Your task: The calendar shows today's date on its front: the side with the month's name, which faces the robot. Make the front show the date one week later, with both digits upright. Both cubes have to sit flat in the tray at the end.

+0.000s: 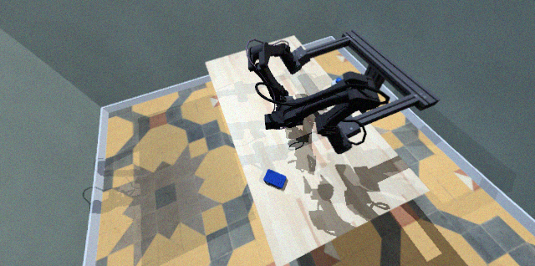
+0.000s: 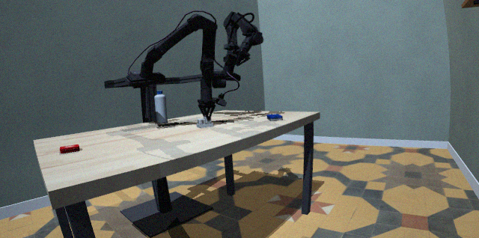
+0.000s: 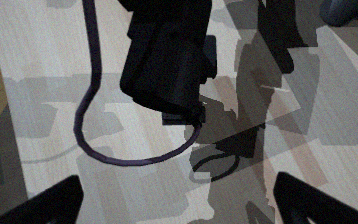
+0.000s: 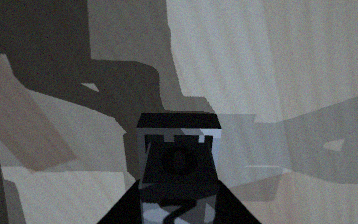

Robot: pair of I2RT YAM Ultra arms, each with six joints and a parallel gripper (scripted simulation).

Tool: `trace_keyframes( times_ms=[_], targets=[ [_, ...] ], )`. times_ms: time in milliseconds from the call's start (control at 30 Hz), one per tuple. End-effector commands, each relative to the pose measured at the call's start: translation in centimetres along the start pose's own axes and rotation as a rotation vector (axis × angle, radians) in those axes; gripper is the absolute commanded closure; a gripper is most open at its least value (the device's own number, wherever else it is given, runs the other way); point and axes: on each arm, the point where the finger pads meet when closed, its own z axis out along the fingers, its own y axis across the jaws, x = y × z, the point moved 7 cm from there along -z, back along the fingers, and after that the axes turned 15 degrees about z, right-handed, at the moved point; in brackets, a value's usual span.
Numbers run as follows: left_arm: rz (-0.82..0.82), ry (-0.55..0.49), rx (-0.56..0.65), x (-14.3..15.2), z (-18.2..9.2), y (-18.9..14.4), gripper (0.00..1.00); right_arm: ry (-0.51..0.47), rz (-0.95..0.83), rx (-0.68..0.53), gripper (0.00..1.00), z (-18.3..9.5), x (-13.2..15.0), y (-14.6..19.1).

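Find the calendar's tray (image 2: 204,125) near the middle of the table (image 1: 292,232) (image 2: 93,163) (image 3: 30,50) (image 4: 220,40), directly beneath the right gripper (image 2: 206,118) (image 4: 179,184). In the right wrist view, see a cube (image 4: 179,162) caught between that gripper's fingers, closed snugly on two opposite sides, leaving a dim 0 and, lower down, a 2 in sight. Probably gripped by the sides to allow a lift or turn without covering the wanted digit. Impossible to read the month's name or the full date from here, or to tell whether the cube sits fully flat. Likely in hand: changing or reseating a digit, with the finished date unconfirmed. Next, judging by the task, keep the digit upright and press the cube level before letting go; beware of catching an edge on the tray or nudging the neighbouring cube. Farther out, note the left gripper (image 2: 243,59) (image 3: 178,182), wide open with nothing between the fingers, held high over the table, presumably to leave room for the other. Beyond the work, leave alone the bottle (image 1: 338,80) (image 2: 160,107), the blue box (image 1: 275,178) (image 2: 275,117) and the red thing (image 2: 69,149), all apart from the tray.
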Motion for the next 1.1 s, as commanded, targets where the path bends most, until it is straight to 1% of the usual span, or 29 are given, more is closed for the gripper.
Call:
trace_keyframes(
  times_ms=[0, 67, 133, 267, 400, 500, 567, 633, 1067],
  targets=[
    [0.003, -0.023, 0.001, -0.4, -0.2, -0.4, 0.0, -0.052, 0.012, -0.009, 0.74, -1.3, -1.2, 0.3],
    [0.003, -0.023, 0.001, -0.4, -0.2, -0.4, 0.0, -0.034, 0.005, -0.005, 0.74, -0.3, -0.6, 0.1],
    [0.003, -0.023, 0.001, -0.4, -0.2, -0.4, 0.0, -0.034, 0.005, -0.005, 0.74, -0.3, -0.6, 0.1],
    [0.003, -0.023, 0.001, -0.4, -0.2, -0.4, 0.0, -0.022, -0.006, -0.011, 0.74, 1.2, -0.1, 0.1],
    [0.003, -0.023, 0.001, -0.4, -0.2, -0.4, 0.0, 0.014, -0.004, 0.009, 0.74, 1.6, 0.3, 0.0],
    [0.003, -0.023, 0.001, -0.4, -0.2, -0.4, 0.0, 0.019, -0.017, 0.011, 0.74, 1.5, 0.4, 0.4],
    [0.003, -0.023, 0.001, -0.4, -0.2, -0.4, 0.0, 0.006, -0.01, 0.008, 0.74, 0.4, -0.6, 0.2],
    [0.003, -0.023, 0.001, -0.4, -0.2, -0.4, 0.0, 0.006, -0.009, 0.008, 0.74, -0.2, -1.0, 0.1],
    [0.003, -0.023, 0.001, -0.4, -0.2, -0.4, 0.0, 0.004, -0.005, 0.004, 0.74, -0.1, -1.0, 0.1]
  ],
)
